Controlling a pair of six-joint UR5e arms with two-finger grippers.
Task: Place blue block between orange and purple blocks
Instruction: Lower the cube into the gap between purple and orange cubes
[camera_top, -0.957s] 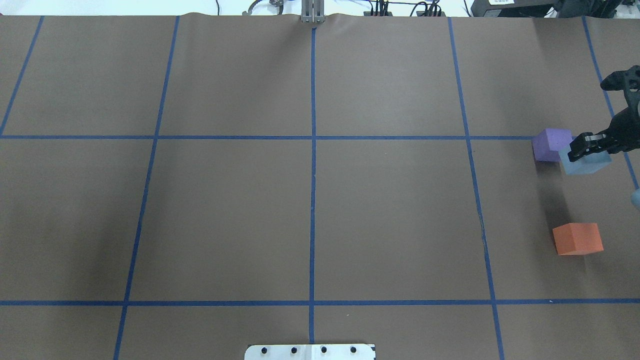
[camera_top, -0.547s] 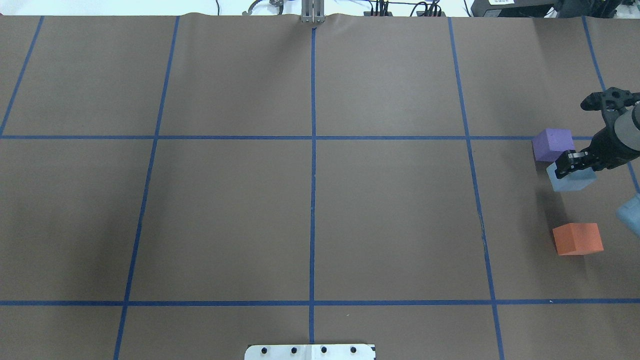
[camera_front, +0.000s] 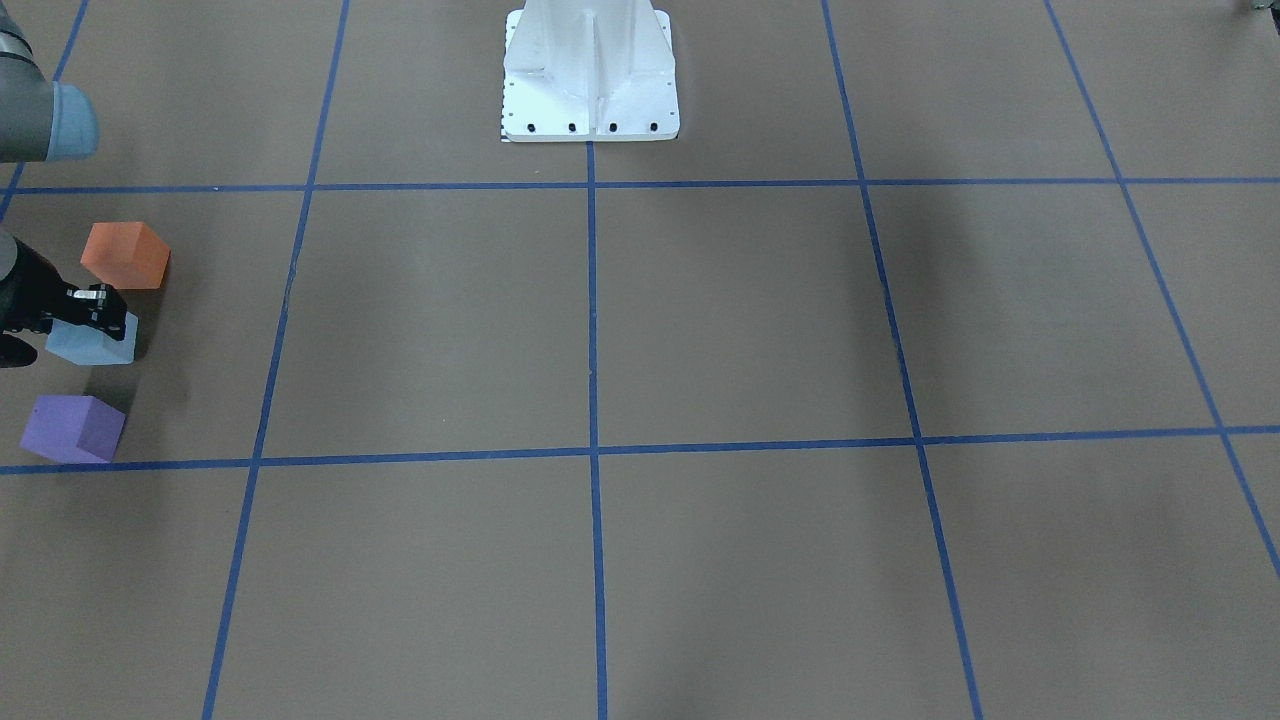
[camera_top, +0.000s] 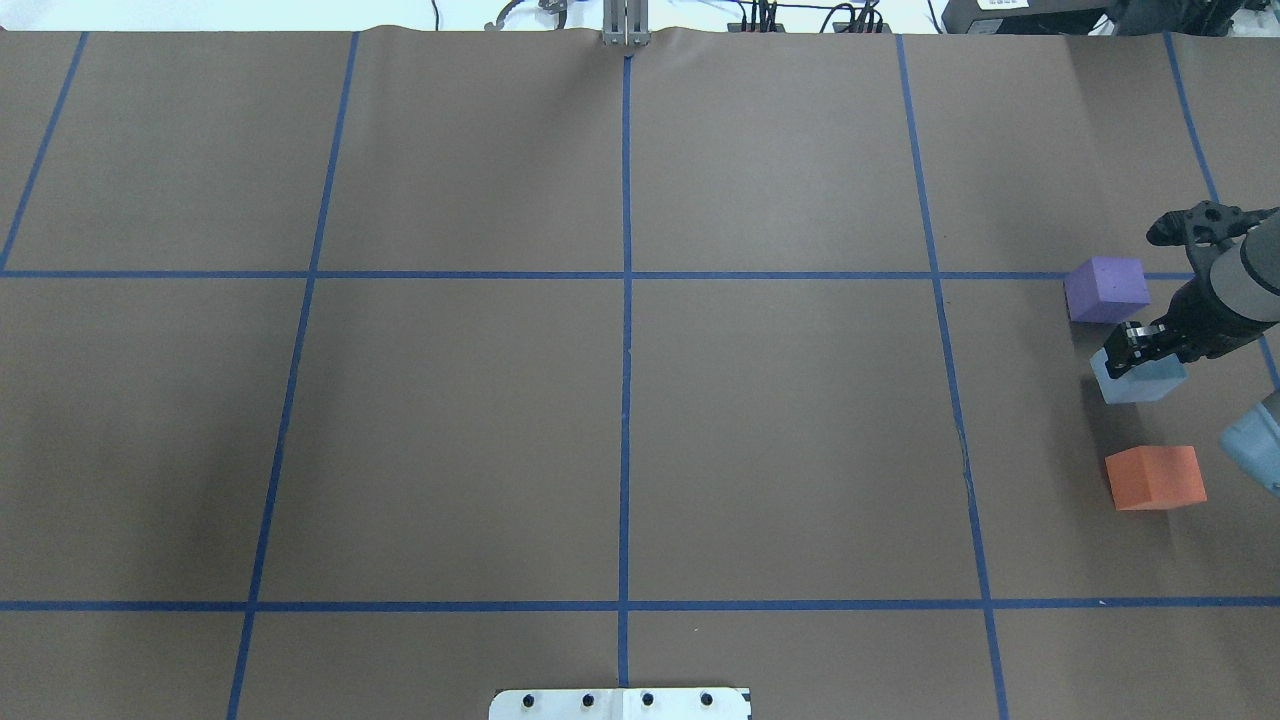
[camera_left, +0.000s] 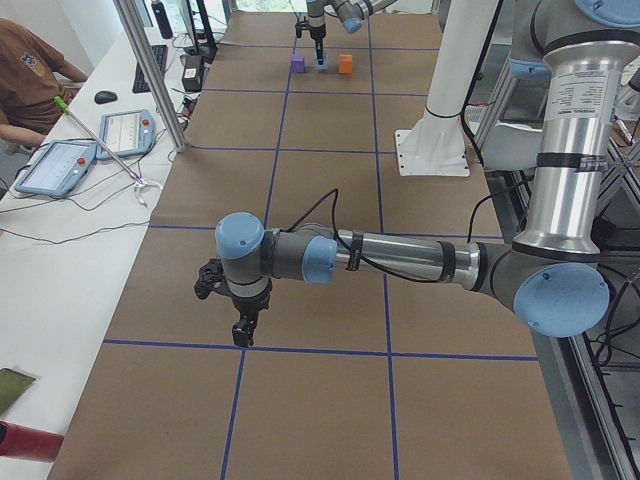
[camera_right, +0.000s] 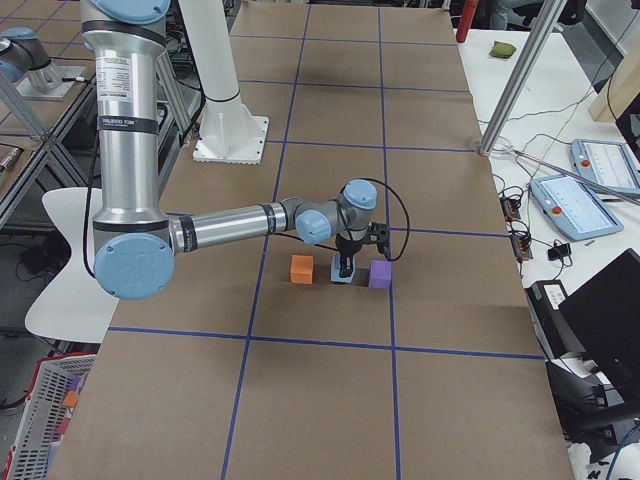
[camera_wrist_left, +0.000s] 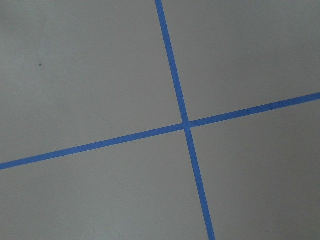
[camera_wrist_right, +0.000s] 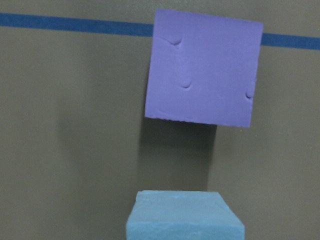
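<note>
My right gripper is shut on the light blue block and holds it low over the brown paper. The block is in the gap between the purple block and the orange block. The front-facing view shows the same row: orange, blue, purple. The right wrist view shows the blue block's top with the purple block beyond it, apart. My left gripper hangs over the table's other end, seen only in the exterior left view. I cannot tell if it is open.
The white robot base stands at the table's middle edge. Blue tape lines grid the paper. An operators' bench with tablets runs along the far side. My left arm stretches over the table's left end.
My right gripper has carried the blue block away from beside the purple block, toward the orange block, into the gap between them.
</note>
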